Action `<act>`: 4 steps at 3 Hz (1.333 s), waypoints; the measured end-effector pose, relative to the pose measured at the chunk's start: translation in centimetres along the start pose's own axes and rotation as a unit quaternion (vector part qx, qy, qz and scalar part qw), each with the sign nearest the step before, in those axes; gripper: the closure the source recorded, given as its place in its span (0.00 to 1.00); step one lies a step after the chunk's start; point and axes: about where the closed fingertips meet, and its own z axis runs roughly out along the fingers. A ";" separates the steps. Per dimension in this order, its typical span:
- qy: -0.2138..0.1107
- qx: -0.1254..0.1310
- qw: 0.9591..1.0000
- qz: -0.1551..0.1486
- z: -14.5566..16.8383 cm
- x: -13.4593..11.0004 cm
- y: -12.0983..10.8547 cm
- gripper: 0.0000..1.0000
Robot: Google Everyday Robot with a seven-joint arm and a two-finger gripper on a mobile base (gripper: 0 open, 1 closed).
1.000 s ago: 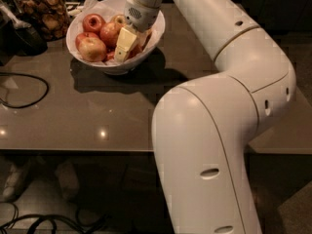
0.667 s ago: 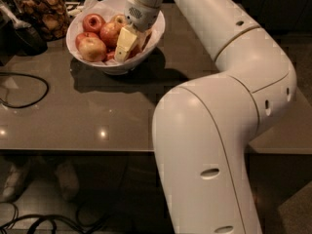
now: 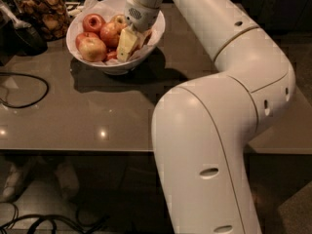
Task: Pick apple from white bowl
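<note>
The white bowl (image 3: pixel 115 66) stands at the back left of the brown table and holds several red-orange apples on crinkled white paper. One apple (image 3: pixel 92 48) lies at the front left, one (image 3: pixel 93 22) behind it, and one (image 3: pixel 111 33) in the middle. My gripper (image 3: pixel 126 44) reaches down from the white arm into the right half of the bowl, right next to the middle apple. It hides the apples under it. I cannot see whether it holds an apple.
A glass jar of brown snacks (image 3: pixel 41 11) stands left of the bowl, with a dark object (image 3: pixel 24 37) in front of it. A black cable (image 3: pixel 27 89) loops on the table's left side. My bulky white arm (image 3: pixel 219 130) fills the right foreground.
</note>
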 end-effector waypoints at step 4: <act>-0.055 0.040 0.997 -0.037 -4.9 -1.2 2.1 1.00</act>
